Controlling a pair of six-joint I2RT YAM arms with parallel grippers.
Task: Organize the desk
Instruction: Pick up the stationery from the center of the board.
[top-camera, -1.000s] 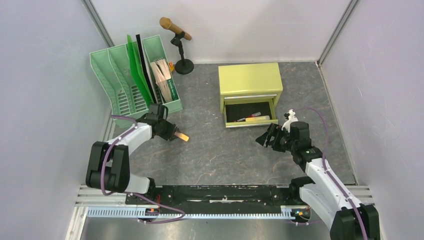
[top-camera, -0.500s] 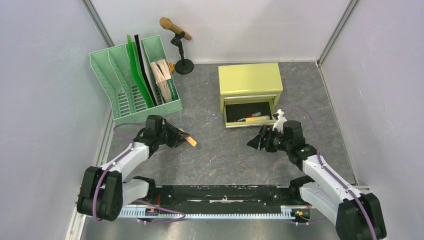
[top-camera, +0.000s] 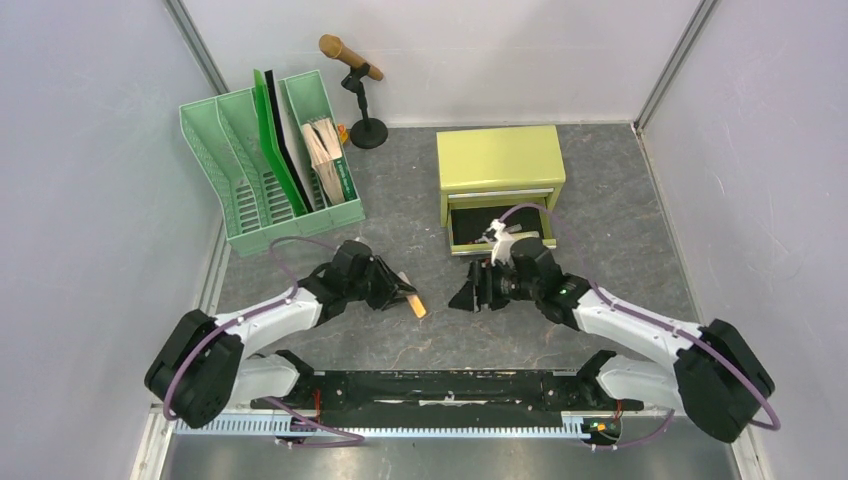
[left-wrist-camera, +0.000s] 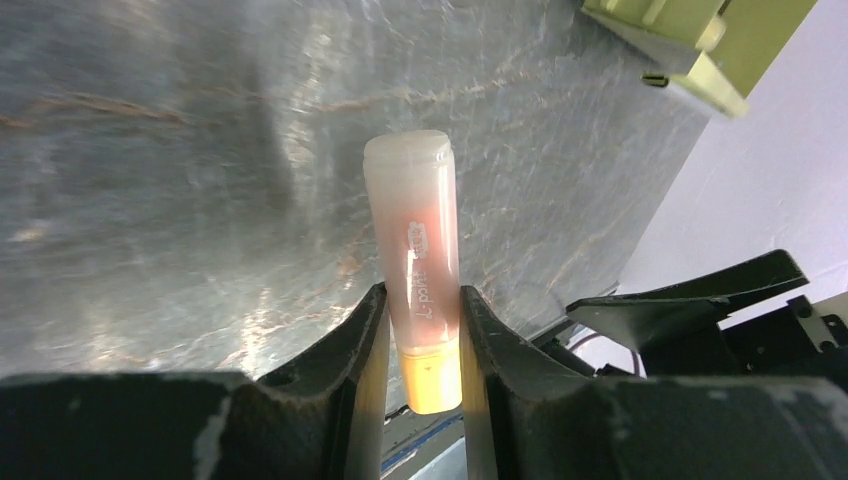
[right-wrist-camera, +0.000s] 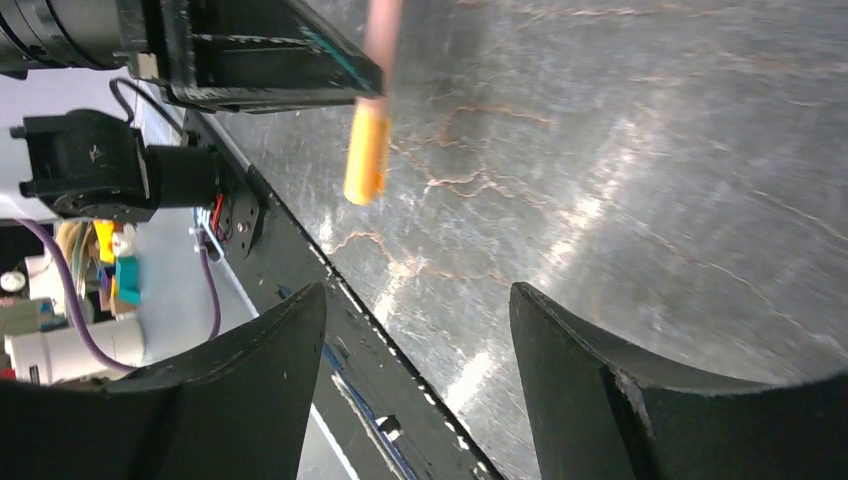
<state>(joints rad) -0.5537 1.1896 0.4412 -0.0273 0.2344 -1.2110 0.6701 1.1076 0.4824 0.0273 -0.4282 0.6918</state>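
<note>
Top view: left gripper (top-camera: 398, 288) pinches a pinkish tube (top-camera: 413, 300) with an orange end, low over the desk (top-camera: 400, 190), front middle. Desk spans the whole floor between the pale walls. Right gripper (top-camera: 470, 293) faces the tube from close by, jaws spread wide, nothing between them. Left wrist view: both fingers (left-wrist-camera: 365, 340) pressed on the tube's sides. Cabinet (top-camera: 500, 160) at the back, lower drawer (top-camera: 458, 249) open; file rack (top-camera: 240, 160) back left.

A robot lab's mock office: pale panel walls (top-camera: 90, 150) box in a grey desk (top-camera: 600, 180), with a green file rack (top-camera: 225, 160) and a stand microphone (top-camera: 350, 60) left of the drawer cabinet (top-camera: 500, 160).
</note>
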